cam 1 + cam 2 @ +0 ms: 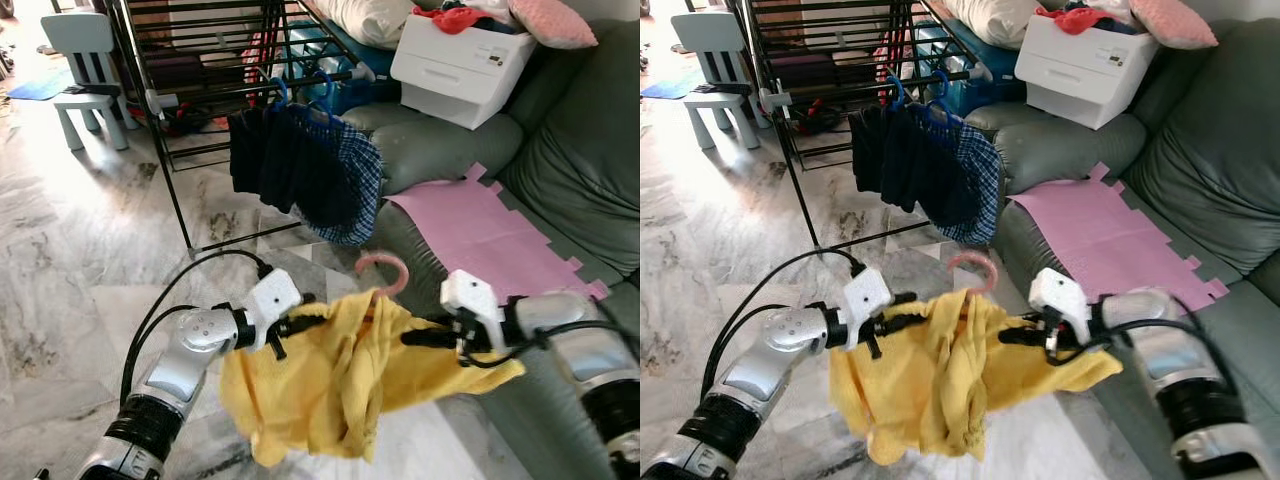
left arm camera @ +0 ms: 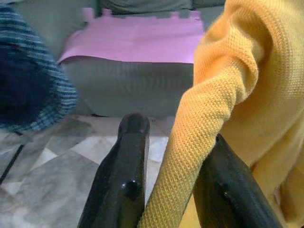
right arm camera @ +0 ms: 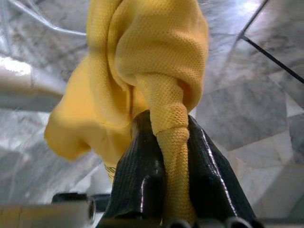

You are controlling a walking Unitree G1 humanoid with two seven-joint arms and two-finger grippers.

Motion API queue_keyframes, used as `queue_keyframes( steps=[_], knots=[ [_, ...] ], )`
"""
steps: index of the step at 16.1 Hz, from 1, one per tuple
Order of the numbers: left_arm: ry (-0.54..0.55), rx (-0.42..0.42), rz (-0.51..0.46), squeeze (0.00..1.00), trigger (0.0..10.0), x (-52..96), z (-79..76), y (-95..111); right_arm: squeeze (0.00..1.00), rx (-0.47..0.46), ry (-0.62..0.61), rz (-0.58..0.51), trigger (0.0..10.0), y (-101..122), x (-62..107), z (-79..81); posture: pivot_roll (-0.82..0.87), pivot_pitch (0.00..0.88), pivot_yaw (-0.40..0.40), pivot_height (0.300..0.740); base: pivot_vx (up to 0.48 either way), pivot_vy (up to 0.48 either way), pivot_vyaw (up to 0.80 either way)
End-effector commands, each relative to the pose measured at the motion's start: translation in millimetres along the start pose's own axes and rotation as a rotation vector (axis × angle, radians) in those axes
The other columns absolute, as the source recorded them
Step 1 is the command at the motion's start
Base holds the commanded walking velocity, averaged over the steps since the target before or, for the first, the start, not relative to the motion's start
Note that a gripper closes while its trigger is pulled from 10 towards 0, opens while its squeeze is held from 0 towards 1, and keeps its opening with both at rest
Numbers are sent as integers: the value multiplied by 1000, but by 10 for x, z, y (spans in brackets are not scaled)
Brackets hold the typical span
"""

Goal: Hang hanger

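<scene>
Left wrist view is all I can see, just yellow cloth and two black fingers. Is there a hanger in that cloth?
Observer: Yes. A pink hanger hook sticks up out of the yellow garment.
Operator: Is the other arm helping?
Observer: Yes. The right gripper is shut on a bunched fold of the yellow garment, opposite the left gripper.
Operator: Where would it hang?
Observer: Probably on the black drying rack ahead, where dark clothes already hang on blue hangers.
</scene>
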State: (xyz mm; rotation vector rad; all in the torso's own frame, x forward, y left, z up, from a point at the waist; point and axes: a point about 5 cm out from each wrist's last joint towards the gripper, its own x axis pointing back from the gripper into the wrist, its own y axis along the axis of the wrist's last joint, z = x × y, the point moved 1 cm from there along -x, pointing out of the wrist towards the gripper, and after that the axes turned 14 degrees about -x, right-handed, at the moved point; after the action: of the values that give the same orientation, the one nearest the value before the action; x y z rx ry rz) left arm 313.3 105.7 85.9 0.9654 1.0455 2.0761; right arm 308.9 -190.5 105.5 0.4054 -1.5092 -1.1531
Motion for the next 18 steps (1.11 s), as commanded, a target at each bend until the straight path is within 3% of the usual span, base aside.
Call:
queue_keyframes(
  steps=[1, 6, 8, 11, 14, 18],
  knots=[
    [43, 10, -41, 1000, 10000, -3, 63, 79, 0, -15, -84, -26, 0, 35, 47, -80, 26, 10, -41, 740, 0, 0, 0],
    [106, 265, -142, 1000, 10000, 17, -60, 80, 0, -97, -263, -82, 0, -8, -216, -97, 26, 5, -36, 740, 0, 0, 0],
    [72, 272, -147, 1000, 10000, 34, -125, 83, 0, -113, -277, -94, 0, 0, -256, -85, 30, 5, -37, 740, 0, 0, 0],
    [-84, 285, -154, 1000, 10000, 109, -286, 88, 0, -113, -240, -95, 0, -3, -339, 0, 32, 4, -38, 740, 0, 0, 0],
    [-67, 259, -156, 1000, 10000, 135, -176, 95, 0, -113, -227, -100, 0, 15, -366, 29, 32, 3, -38, 740, 0, 0, 0],
    [-284, 246, -142, 1000, 10000, 205, -252, 87, 0, -73, -123, -100, 0, 67, -333, 106, 25, 1, -38, 740, 0, 0, 0]
  ],
)
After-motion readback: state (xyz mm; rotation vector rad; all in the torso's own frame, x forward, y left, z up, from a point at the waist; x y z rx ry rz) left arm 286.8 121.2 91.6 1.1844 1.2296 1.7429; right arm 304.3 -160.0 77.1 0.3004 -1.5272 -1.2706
